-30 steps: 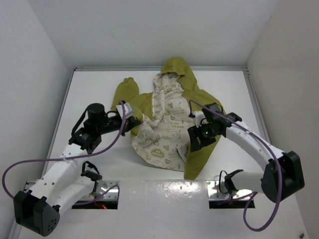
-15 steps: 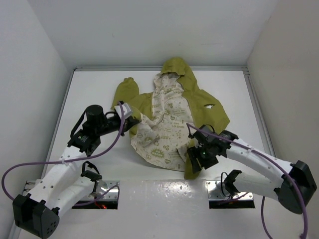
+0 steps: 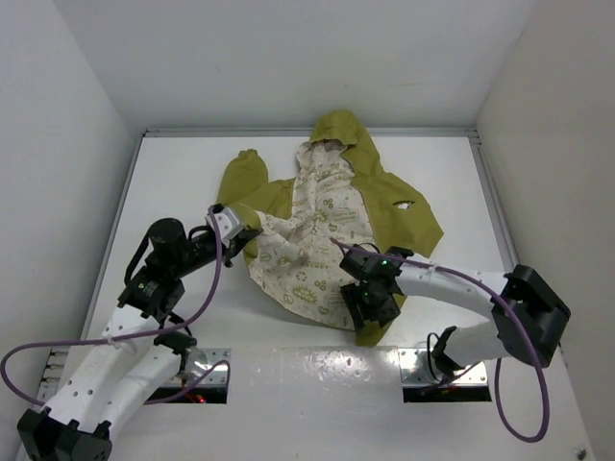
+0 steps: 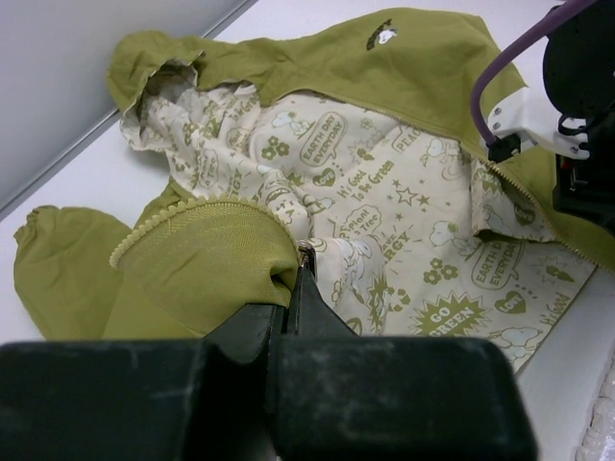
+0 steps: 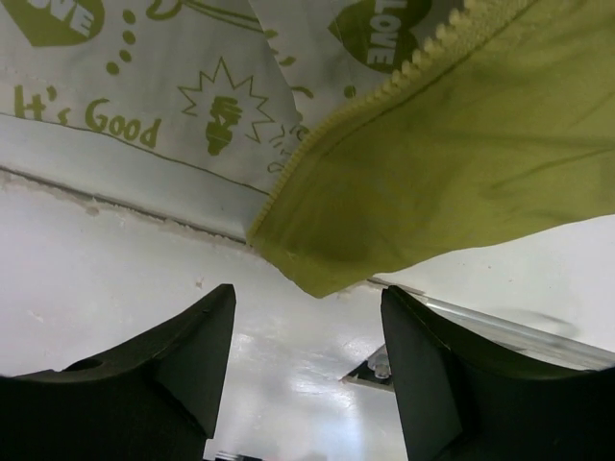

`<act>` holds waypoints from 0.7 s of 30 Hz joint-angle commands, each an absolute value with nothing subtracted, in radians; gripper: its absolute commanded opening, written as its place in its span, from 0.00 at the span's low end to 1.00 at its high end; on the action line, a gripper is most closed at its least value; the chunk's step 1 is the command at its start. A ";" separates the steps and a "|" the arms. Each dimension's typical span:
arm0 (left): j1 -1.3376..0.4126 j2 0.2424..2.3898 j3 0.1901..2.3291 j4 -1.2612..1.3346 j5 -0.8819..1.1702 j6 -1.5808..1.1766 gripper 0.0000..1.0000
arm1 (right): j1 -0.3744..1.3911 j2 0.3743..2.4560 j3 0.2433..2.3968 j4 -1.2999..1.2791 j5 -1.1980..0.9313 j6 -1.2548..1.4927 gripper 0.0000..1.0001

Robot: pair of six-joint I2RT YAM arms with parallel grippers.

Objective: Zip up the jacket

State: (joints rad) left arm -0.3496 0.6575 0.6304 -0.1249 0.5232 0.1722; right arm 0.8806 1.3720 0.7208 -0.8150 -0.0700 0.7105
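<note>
**Step in hand: securing the jacket's (image 3: 332,206) two front edges before zipping.**

Top view: the jacket lies open, lining up, at mid-table toward the far side. Left wrist view: the left gripper (image 4: 291,293) is clamped on an olive fold of the left front. Right wrist view: the right gripper (image 5: 307,293) is spread wide and holds nothing, with the near hem corner (image 5: 322,274) just beyond its fingers. Probable next move: close on that corner and align it with the left edge.

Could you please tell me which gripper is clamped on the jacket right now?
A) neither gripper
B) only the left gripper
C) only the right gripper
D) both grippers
B: the left wrist view shows the left gripper shut on a fold of the jacket at its olive front edge, while the right gripper stands open near the hem corner without gripping it.
</note>
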 commanded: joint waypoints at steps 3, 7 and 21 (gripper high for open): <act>-0.359 0.620 0.592 -0.071 0.462 0.132 0.00 | 0.905 1.428 0.770 -0.821 -0.057 0.801 0.63; -0.350 0.597 0.558 -0.031 0.462 0.110 0.00 | 0.905 1.497 0.764 -0.833 -0.040 0.839 0.63; -0.341 0.568 0.528 0.061 0.462 0.072 0.00 | 0.871 1.572 0.707 -0.813 -0.057 0.913 0.56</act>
